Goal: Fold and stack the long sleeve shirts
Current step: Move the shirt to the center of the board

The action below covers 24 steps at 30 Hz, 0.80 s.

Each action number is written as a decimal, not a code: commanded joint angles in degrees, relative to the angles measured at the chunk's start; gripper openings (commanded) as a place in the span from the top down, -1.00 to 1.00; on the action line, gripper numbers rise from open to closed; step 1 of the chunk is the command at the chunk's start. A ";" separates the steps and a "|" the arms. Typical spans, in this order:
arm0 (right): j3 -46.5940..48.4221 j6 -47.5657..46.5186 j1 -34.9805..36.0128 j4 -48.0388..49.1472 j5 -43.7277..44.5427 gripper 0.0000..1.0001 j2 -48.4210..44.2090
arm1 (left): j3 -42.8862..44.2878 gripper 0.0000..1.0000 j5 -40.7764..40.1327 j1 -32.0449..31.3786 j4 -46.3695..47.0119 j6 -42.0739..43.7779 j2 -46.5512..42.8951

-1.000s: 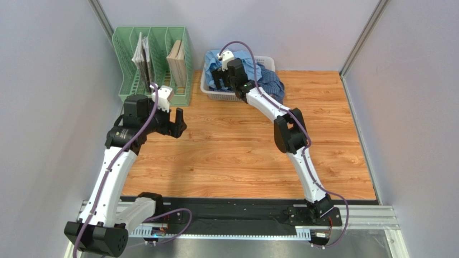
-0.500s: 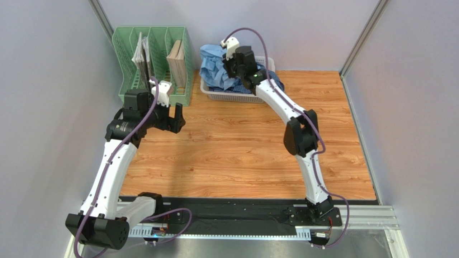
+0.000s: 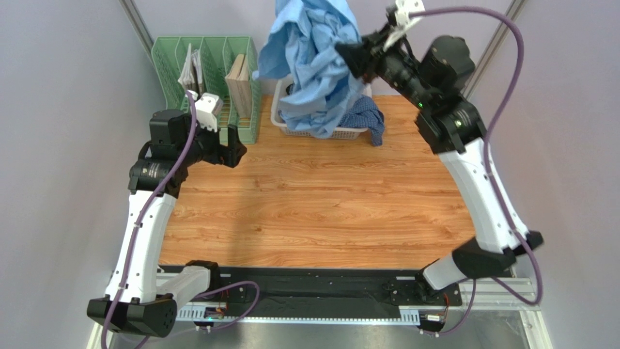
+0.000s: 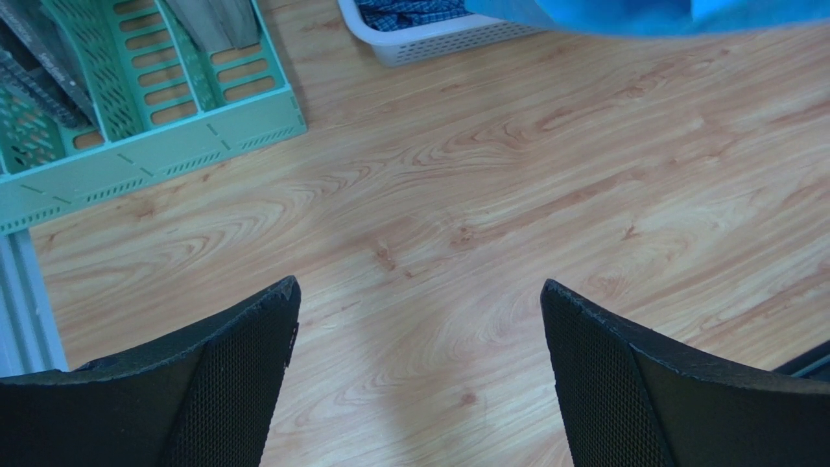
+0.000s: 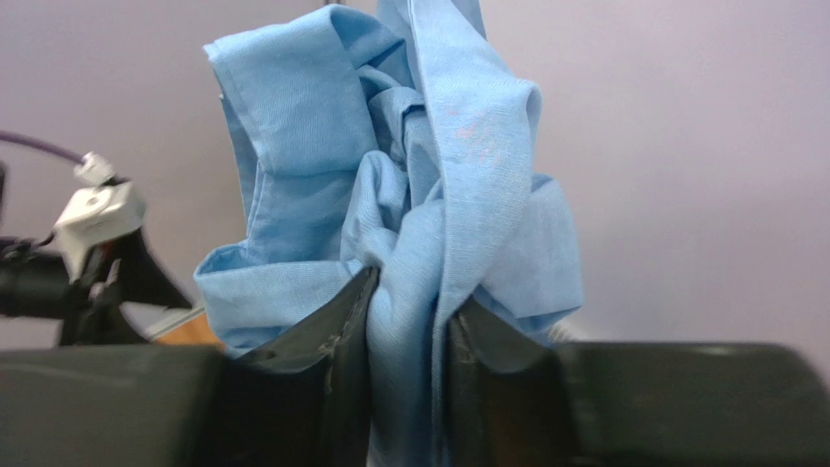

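My right gripper (image 3: 345, 54) is lifted high over the back of the table and is shut on a bunch of the light sky-blue long sleeve shirt (image 3: 313, 62). In the right wrist view the cloth (image 5: 390, 175) is pinched between both fingers of that gripper (image 5: 409, 297). The shirt hangs crumpled down to the white basket (image 3: 320, 132). The darker checked shirt (image 3: 366, 116) lies in the basket and spills over its right rim. My left gripper (image 3: 234, 145) hovers open over bare wood beside the green rack, its jaws wide apart with nothing between them (image 4: 419, 287).
A green file rack (image 3: 211, 73) with books stands at the back left, close to my left gripper. The basket's corner (image 4: 438, 39) and the hanging shirt's hem (image 4: 662, 15) show at the top of the left wrist view. Grey walls enclose three sides.
My right gripper closed on the light blue shirt in the basket and has swung up and to the right, pulling it high. The left arm shifted slightly left and back.
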 commanded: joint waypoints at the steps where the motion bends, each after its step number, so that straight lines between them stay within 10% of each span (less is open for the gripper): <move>1: -19.04 8.12 -4.78 -9.34 -2.50 -0.01 -12.09 | 0.33 -0.98 5.98 0.31 0.02 2.75 -1.97; 3: -33.92 9.71 -9.62 -11.98 -3.98 -0.47 -18.09 | -1.25 -0.98 7.23 0.40 -1.29 5.84 -2.94; 9: -60.64 -1.49 -31.78 -18.30 -12.43 -0.56 -35.68 | -8.18 -0.98 15.57 -0.04 -5.25 22.72 -4.00; 24: -65.06 -4.18 -19.68 -15.42 -16.93 -0.29 -19.53 | -7.79 -0.85 16.89 -15.33 16.28 26.25 22.44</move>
